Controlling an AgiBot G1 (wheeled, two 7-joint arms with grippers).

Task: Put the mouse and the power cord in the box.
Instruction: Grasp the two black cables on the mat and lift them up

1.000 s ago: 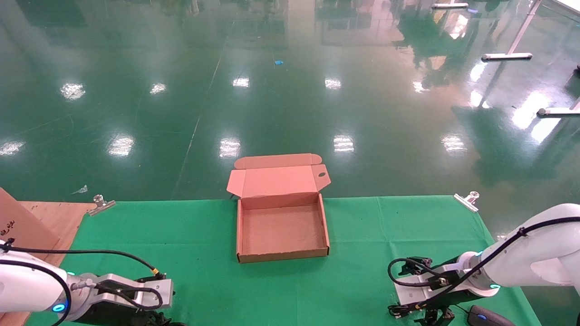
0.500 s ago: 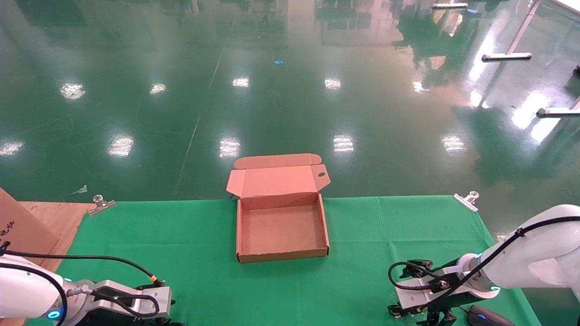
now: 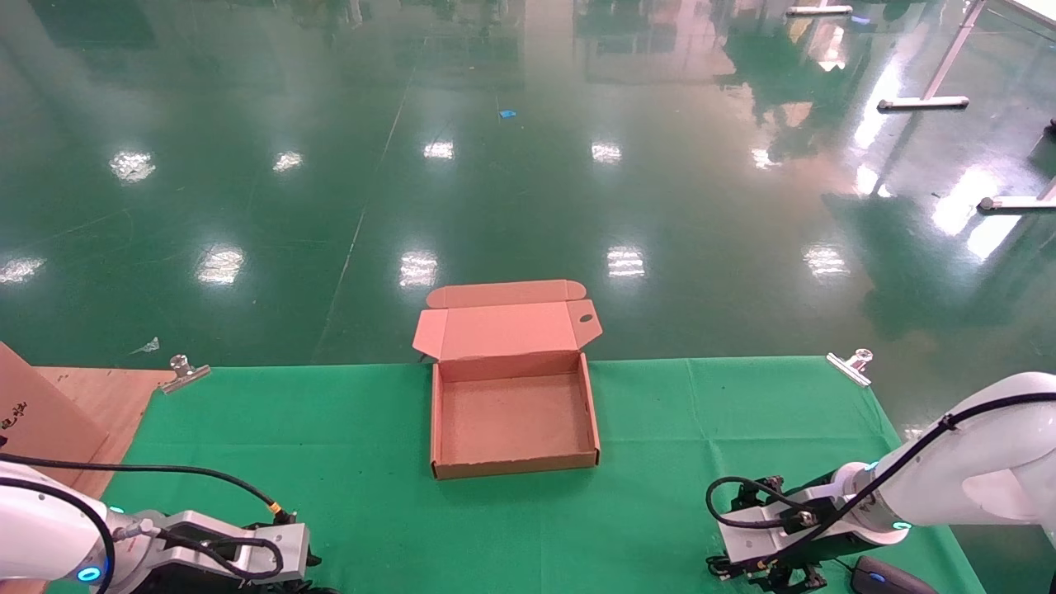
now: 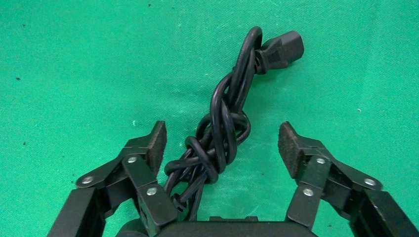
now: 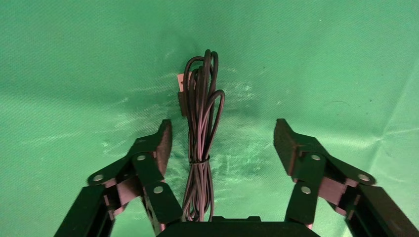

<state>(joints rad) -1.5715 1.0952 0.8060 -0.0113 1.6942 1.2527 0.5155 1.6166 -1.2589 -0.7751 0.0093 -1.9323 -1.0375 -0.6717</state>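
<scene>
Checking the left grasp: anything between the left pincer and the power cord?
Nothing visible. The left pincer is open and straddles the power cord, which lies on the green cloth between the pads.

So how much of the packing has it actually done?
Nothing is packed: the box sits open and empty. The left end effector is open astride the power cord; the right end effector is open around the mouse's bundled cable. Gripping, carrying and dropping both remain.
</scene>
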